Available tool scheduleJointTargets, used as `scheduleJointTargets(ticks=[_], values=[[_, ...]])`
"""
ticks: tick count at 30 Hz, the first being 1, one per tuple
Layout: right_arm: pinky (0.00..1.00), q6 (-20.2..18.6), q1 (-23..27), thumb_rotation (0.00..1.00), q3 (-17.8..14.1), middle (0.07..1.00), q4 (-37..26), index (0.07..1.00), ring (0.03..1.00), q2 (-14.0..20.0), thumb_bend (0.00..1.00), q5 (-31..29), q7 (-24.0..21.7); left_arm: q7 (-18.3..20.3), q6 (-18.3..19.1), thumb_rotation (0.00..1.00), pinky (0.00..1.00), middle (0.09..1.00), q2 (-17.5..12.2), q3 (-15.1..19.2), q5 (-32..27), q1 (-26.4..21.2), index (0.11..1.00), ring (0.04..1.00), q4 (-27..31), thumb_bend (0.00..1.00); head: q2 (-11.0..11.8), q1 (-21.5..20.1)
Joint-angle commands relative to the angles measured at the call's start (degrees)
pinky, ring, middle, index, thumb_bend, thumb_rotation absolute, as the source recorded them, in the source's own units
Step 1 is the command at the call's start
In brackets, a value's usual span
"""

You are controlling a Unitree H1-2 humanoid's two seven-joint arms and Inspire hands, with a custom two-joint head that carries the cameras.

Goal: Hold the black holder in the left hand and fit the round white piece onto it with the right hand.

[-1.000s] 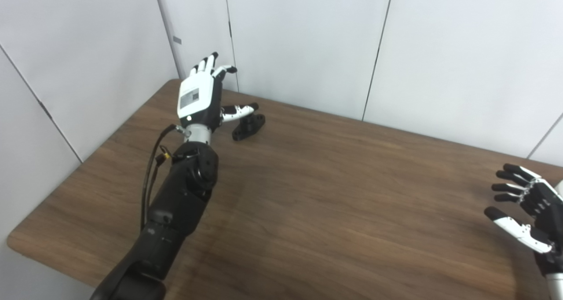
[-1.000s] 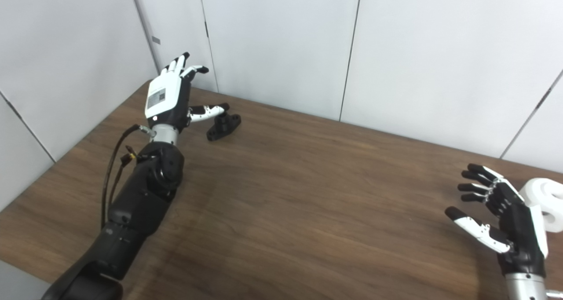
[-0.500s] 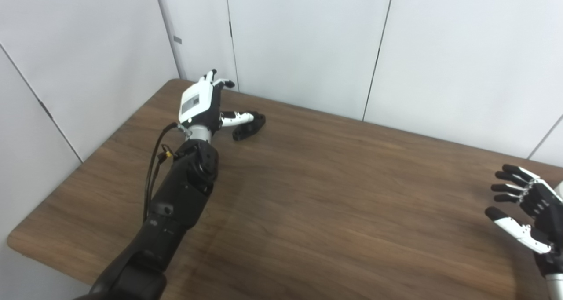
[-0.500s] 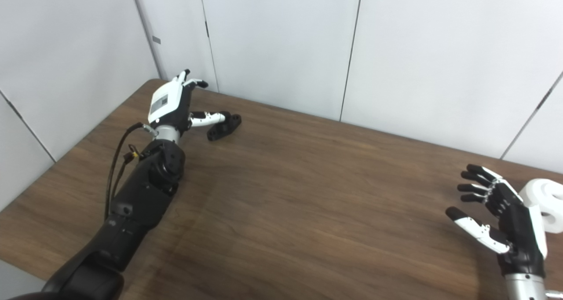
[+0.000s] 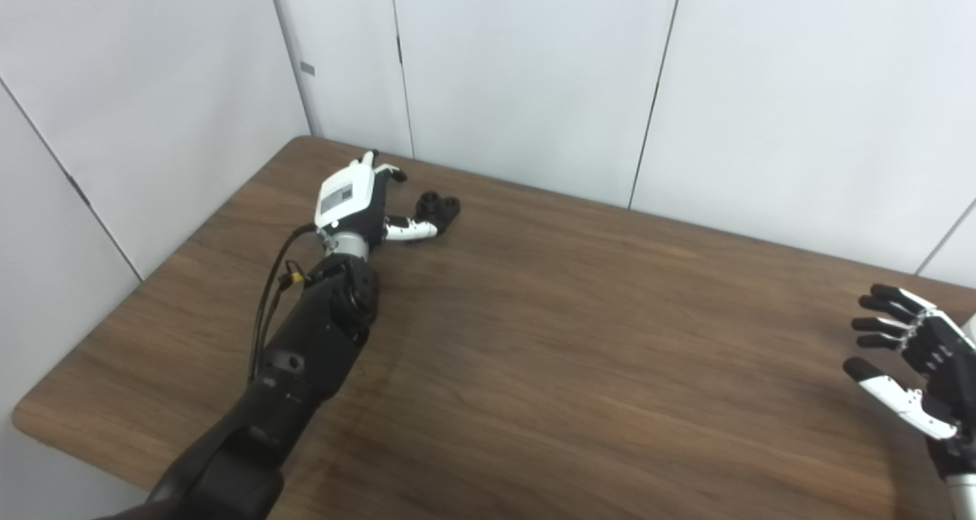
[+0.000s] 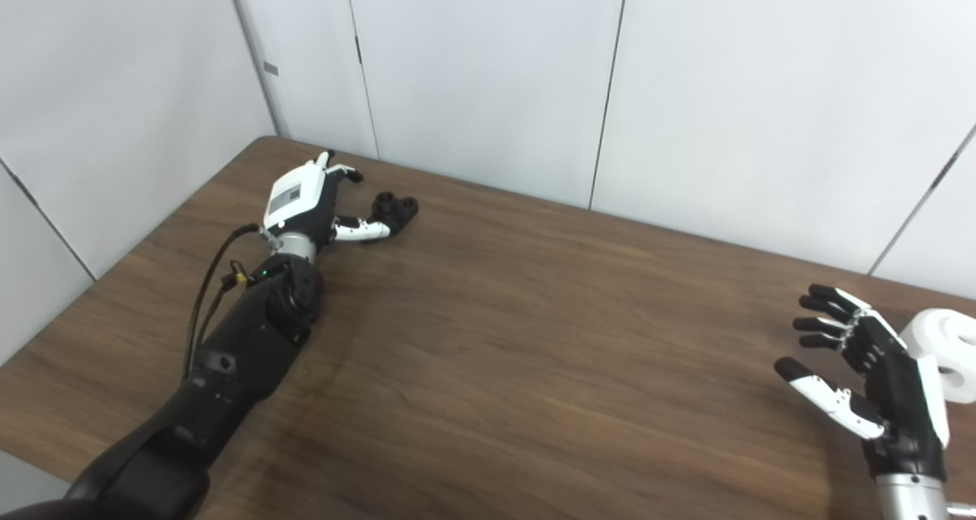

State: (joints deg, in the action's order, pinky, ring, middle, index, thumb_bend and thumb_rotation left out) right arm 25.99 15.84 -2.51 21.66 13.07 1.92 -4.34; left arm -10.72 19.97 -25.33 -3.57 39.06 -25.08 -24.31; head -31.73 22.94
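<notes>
Wood-grain table [image 6: 496, 337]: black holder [image 6: 396, 209] at left hand's [image 6: 301, 200] spread thumb; round white piece [image 6: 949, 352] beside right hand [image 6: 877, 390], fingers apart.

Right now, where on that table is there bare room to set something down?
The wide middle of the brown wooden table is bare, between the left hand and the open right hand. It is clear of the small black holder and the round white piece.
</notes>
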Motion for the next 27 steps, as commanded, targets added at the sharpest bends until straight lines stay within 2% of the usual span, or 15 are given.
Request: scheduleJointTargets(ticks=[1,11,18,23,27], values=[[0.59,0.9,-8.2,0.47,0.9,0.737,4.6,0.753,0.659,-1.1,0.77,0.1,0.5,-2.7,-0.5,0.39,1.00,1.000,-2.8,-0.7,2.2,-3.5,0.777,1.000,0.2,0.96,-0.2,-0.1],[0.59,0.9,-8.8,0.50,1.0,0.739,3.4,0.750,0.665,-1.1,0.78,0.2,0.4,-5.1,-2.2,0.32,1.00,1.000,-2.1,-1.5,0.4,-3.9,0.756,1.000,-3.5,0.93,-0.4,-0.4],[0.58,0.9,-8.9,0.49,0.9,0.741,3.1,0.752,0.668,-1.1,0.77,0.0,0.2,-4.3,-1.5,0.33,1.00,1.000,-1.8,-1.9,-0.1,-3.9,0.757,1.000,-3.8,0.91,-0.6,-0.8],[0.56,0.8,-9.3,0.48,0.8,0.739,2.2,0.749,0.657,-1.3,0.75,0.5,0.7,-7.5,-3.5,0.36,1.00,1.000,-2.2,-3.3,1.2,-4.0,0.742,1.000,-6.8,0.89,-0.6,-1.5],[0.57,0.8,-9.7,0.46,0.8,0.736,1.6,0.744,0.655,-1.4,0.74,0.2,0.5,-8.3,-3.4,0.35,1.00,1.000,-1.3,-3.4,0.1,-4.5,0.743,1.000,-9.1,0.87,-0.8,-2.1]])
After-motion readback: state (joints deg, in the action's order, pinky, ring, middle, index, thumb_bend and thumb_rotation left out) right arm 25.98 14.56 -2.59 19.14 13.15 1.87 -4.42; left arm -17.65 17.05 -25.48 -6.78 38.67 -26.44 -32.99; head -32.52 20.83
